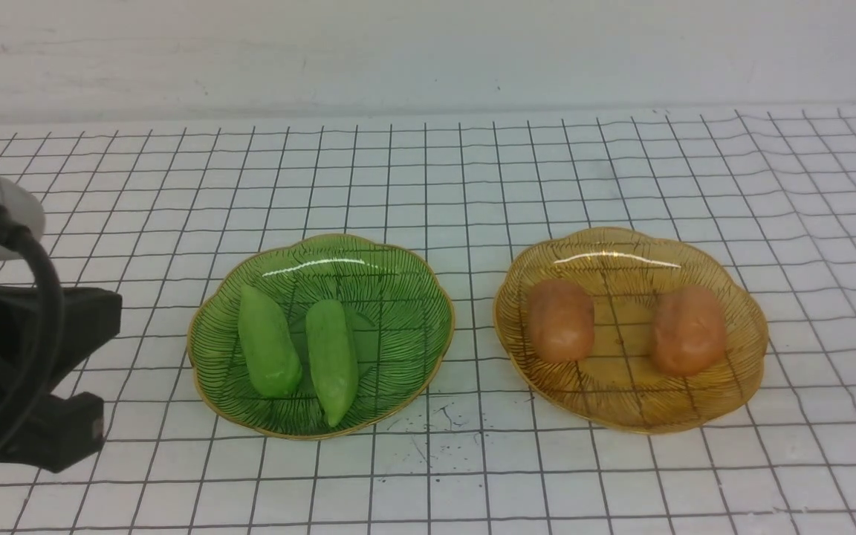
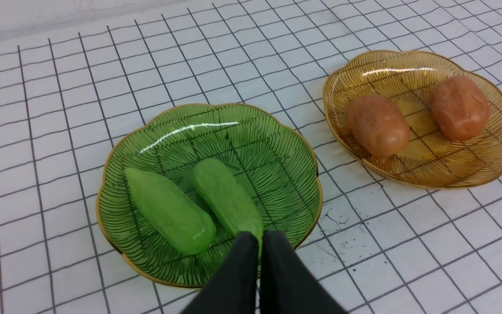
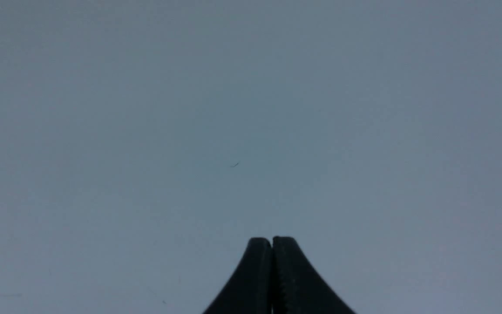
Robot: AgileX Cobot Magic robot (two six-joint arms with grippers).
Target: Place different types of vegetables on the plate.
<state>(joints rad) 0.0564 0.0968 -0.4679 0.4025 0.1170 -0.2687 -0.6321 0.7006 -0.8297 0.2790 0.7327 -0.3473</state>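
Note:
Two light-green pods (image 1: 268,342) (image 1: 332,359) lie side by side in the green plate (image 1: 398,297). Two orange-brown potato-like lumps (image 1: 561,319) (image 1: 688,329) lie in the amber plate (image 1: 621,401). In the left wrist view the pods (image 2: 168,210) (image 2: 227,198) and the lumps (image 2: 377,125) (image 2: 459,107) show in the same plates. My left gripper (image 2: 259,237) is shut and empty, raised to the left of the green plate. My right gripper (image 3: 272,241) is shut and empty, facing a blank grey surface; it does not show in the front view.
The white table has a black grid (image 1: 472,171). My left arm (image 1: 19,357) with its black cable fills the front view's left edge. Small dark specks (image 1: 435,427) mark the table between the plates' near rims. A white wall stands behind.

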